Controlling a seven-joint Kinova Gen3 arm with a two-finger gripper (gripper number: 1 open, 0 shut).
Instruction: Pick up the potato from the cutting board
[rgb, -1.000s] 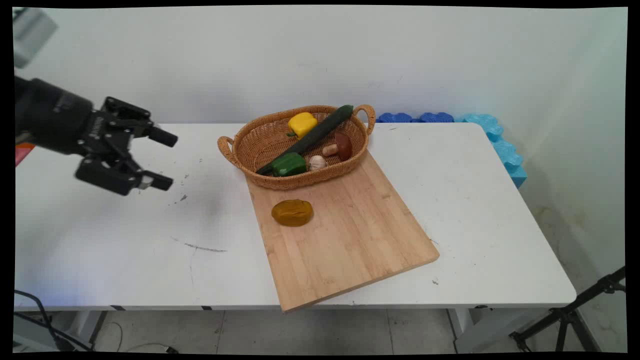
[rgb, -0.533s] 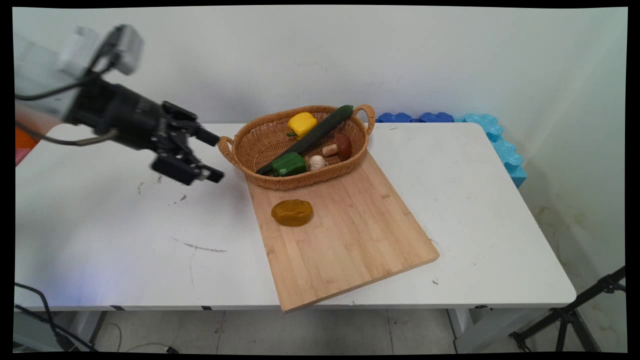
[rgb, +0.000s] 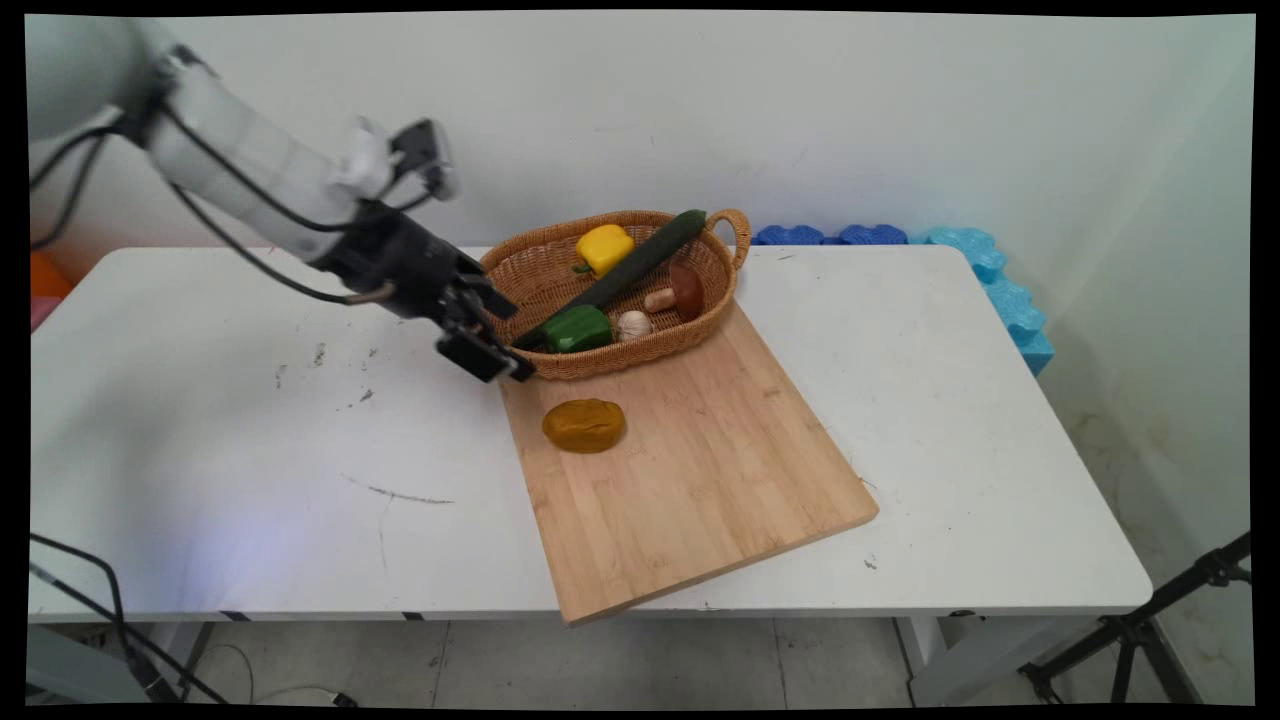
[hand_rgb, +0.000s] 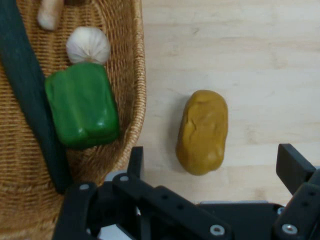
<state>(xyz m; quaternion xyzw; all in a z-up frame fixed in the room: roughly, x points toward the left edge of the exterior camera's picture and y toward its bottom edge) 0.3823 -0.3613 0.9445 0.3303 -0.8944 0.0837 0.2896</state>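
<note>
My black gripper (rgb: 512, 342) hangs open over the left end of the wicker basket (rgb: 520, 360), near the board's far left corner. A brownish-yellow potato (rgb: 584, 425) lies on the wooden cutting board (rgb: 700, 470), just below and right of the gripper. In the hand view the potato (hand_rgb: 202, 131) sits between and ahead of my fingers (hand_rgb: 135, 161), nothing held. The basket (hand_rgb: 132, 75) holds a green pepper (hand_rgb: 82, 104), garlic (hand_rgb: 88, 45) and a long cucumber (hand_rgb: 30, 95).
The basket also holds a yellow pepper (rgb: 604, 247) and a brown mushroom (rgb: 683, 291). Blue foam pieces (rgb: 985, 275) line the table's far right edge. A tripod leg (rgb: 1140, 630) stands by the right front corner of the white table (rgb: 250, 480).
The arm has swung right from the table's left side, bringing the open gripper to the basket's left end, still above and to the left of the potato.
</note>
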